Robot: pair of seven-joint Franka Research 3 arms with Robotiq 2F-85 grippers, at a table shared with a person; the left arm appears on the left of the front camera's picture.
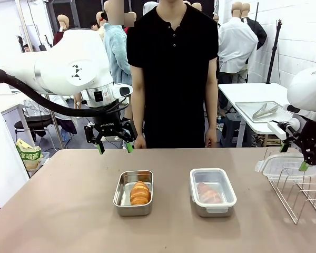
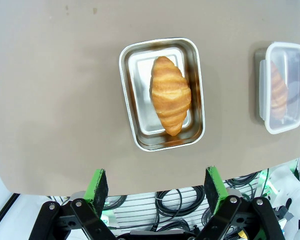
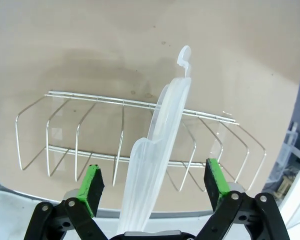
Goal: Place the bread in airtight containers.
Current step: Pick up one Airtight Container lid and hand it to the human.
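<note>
Two steel airtight containers sit mid-table. The left one (image 1: 119,199) (image 2: 125,85) is uncovered and holds a golden croissant of bread (image 1: 140,193) (image 2: 170,94). The right one (image 1: 215,211) (image 2: 286,120) has a clear lid on, with another piece of bread (image 1: 207,194) (image 2: 277,90) dimly visible inside. My left gripper (image 1: 114,145) (image 2: 155,182) hangs open above the table, on the far side of the uncovered tin. My right gripper (image 1: 295,157) (image 3: 152,182) stands open at the right, its fingers straddling a spare clear lid (image 1: 282,166) (image 3: 165,130) without touching it.
The spare lid stands on edge in a wire rack (image 1: 301,196) (image 3: 80,135) at the table's right end. A person in black stands at the far edge, hands down. Behind on the right, a side table carries a steel tray (image 1: 242,108) with tongs. A snack bag (image 1: 29,156) lies far left.
</note>
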